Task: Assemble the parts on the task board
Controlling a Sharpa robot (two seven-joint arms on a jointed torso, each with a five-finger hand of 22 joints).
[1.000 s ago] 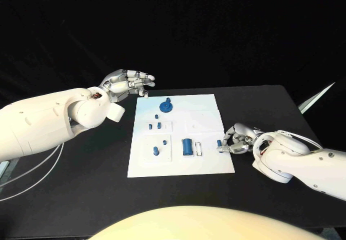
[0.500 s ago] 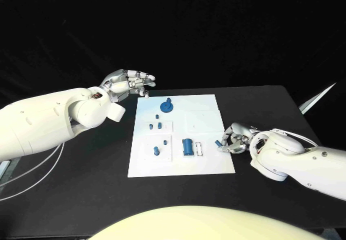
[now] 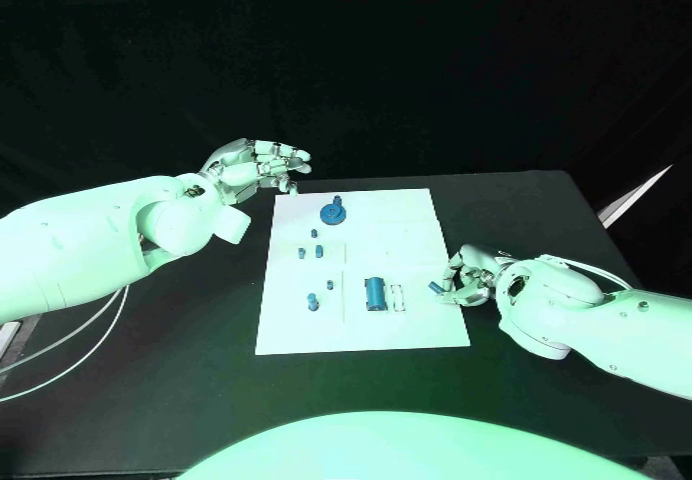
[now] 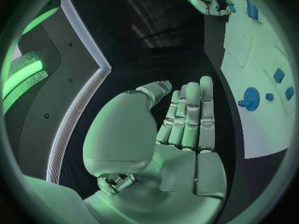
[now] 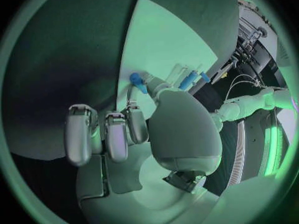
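Blue and small, the plastic peg (image 5: pixel 137 82) sits pinched in my right silver hand (image 3: pixel 470 281) at the white task board (image 3: pixel 411 222)'s right edge, beside the blue cylinder (image 3: pixel 374 293). I judge this is the carry to a socket, so I keep the pinch firm, hold the peg steady, and go slowly. My left silver hand (image 3: pixel 257 166) hovers off the board's far left corner, fingers loosely apart, holding nothing.

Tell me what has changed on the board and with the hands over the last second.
The right hand, pinching a small blue part at the task board's right edge, has stayed almost in place. The left hand stays raised off the board's far left corner, holding nothing. The other parts lie as before.
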